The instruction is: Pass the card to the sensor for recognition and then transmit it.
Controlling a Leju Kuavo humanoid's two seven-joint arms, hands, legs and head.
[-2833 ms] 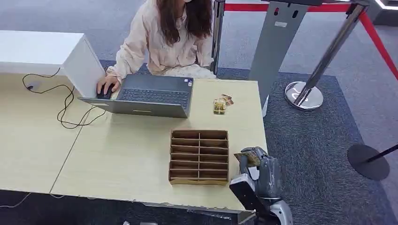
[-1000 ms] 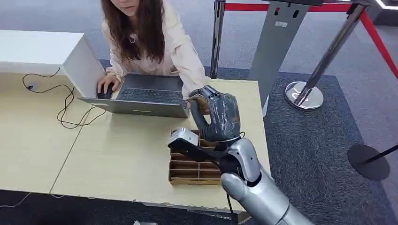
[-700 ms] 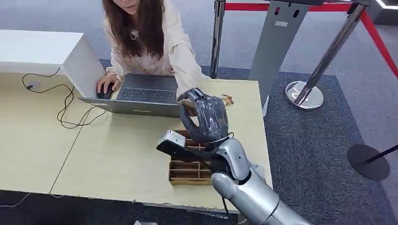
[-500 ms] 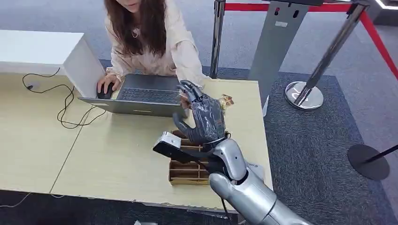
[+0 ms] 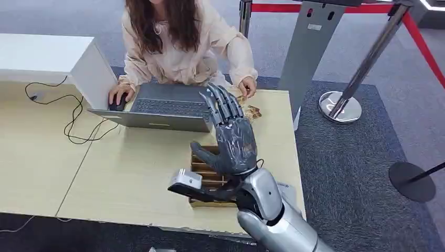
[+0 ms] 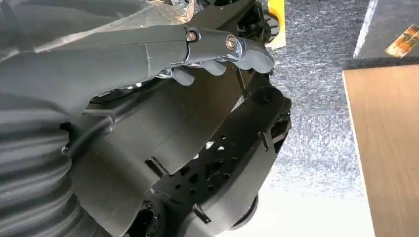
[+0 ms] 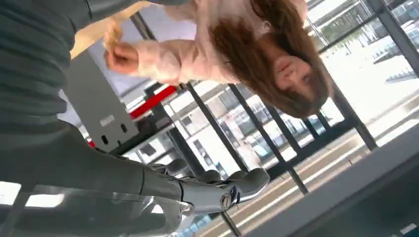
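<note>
1. Stretching across head view: pale wood table [image 5: 52, 157], black cable [image 5: 73, 118] looped on L side.
2. Seated at far edge: person [image 5: 178, 47] in cream top, one hand on mouse [image 5: 116, 105], other hand [image 5: 247, 86] near table's far R corner.
3. Open in front of person: grey laptop [image 5: 168, 107].
4. Raised above table: R hand [image 5: 233, 139], fingers spread wide, gripping nothing.
5. Hanging beside robot's body: L hand [image 6: 148, 54], fingers close together, nothing seen in them; spread or closed, can't tell.
6. Partly hidden behind R hand: brown divided tray [image 5: 202, 168].
7. Lying just beside person's hand: small card pile [image 5: 251, 112].
8. Pinched in person's hand, per R wrist view: yellowish card [image 7: 112, 33].
</note>
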